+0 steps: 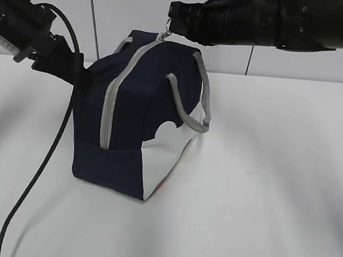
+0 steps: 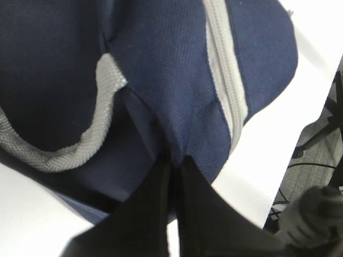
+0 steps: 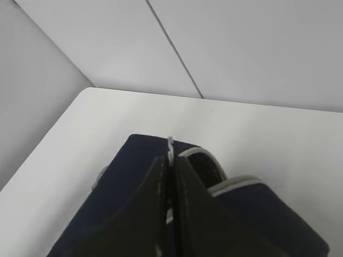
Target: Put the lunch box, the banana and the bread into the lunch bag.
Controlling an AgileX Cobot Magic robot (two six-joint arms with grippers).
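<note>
Lunch bag stands on the white surface, zipper closed along its visible length; lunch box, banana and bread are not in view. Left claw pinches the bag's navy fabric; right claw is clamped on the ring pull at the top. Packing looks done or hidden; I cannot tell which.

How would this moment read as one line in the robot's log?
lunch bag: upright, zipper closed | left end effector: shut on bag fabric | right end effector: shut on zipper pull | food: unseen
</note>
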